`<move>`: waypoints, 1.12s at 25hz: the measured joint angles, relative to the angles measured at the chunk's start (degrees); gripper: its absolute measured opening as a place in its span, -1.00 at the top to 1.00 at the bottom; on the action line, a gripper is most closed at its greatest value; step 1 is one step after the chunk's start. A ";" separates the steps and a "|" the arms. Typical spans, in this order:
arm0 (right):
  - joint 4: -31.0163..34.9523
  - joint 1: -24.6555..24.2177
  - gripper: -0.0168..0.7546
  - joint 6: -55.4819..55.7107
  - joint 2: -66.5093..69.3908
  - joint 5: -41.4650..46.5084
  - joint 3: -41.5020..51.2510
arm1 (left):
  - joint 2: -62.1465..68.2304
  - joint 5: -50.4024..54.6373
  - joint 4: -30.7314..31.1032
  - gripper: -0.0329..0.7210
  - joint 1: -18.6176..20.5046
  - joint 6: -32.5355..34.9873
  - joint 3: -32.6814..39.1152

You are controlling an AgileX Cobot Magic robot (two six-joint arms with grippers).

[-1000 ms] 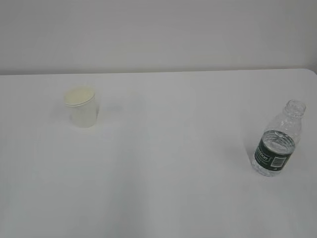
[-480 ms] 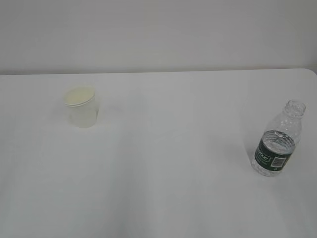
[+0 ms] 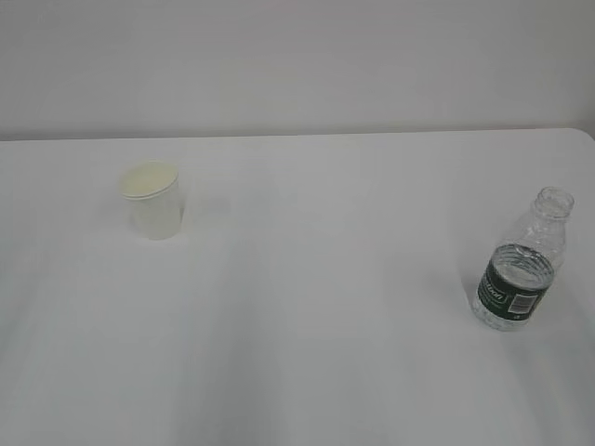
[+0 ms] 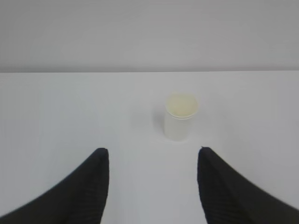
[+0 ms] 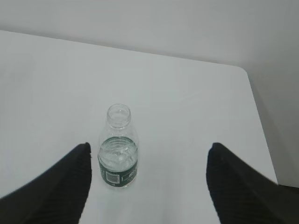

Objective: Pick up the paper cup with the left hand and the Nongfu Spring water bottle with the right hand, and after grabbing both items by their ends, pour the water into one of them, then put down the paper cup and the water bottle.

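The paper cup stands upright on the left of the white table, and the water bottle stands uncapped on the right, well apart from it, with water reaching about its shoulder. Neither is held. The left pincer is spread open with the cup ahead of it and slightly right of centre; the right pincer gapes wider, the bottle sitting nearer its left finger.

The likely risks come from that offset: a straight advance could clip the bottle with one finger and tip it, spilling through the open neck. The cup looks light and thin, so a hard squeeze could crumple it or nudge it away.
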 joint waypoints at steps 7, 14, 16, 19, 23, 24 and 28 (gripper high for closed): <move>0.00 0.00 -0.53 0.00 6.97 -8.86 0.00 | 4.39 -7.69 0.21 -0.23 0.00 0.25 0.00; 0.00 0.00 -0.53 0.00 13.31 -15.35 0.00 | 10.13 -11.88 1.64 -0.23 0.00 0.34 0.00; 0.04 0.00 -0.53 0.00 15.06 -17.41 0.00 | 12.03 -13.58 2.18 -0.23 0.00 0.34 0.00; 0.65 0.00 -0.53 0.00 17.70 -19.79 0.00 | 16.08 -15.57 2.55 -0.23 0.00 0.34 0.00; 1.01 0.00 -0.53 0.00 20.49 -22.90 0.34 | 21.95 -18.76 2.68 -0.23 0.00 0.34 0.00; 1.13 0.00 -0.53 0.00 20.98 -23.79 0.59 | 23.29 -19.87 2.68 -0.23 0.00 0.34 0.00; 1.85 0.00 -0.53 0.00 22.51 -27.31 2.10 | 27.35 -24.77 2.78 -0.23 0.00 0.34 0.00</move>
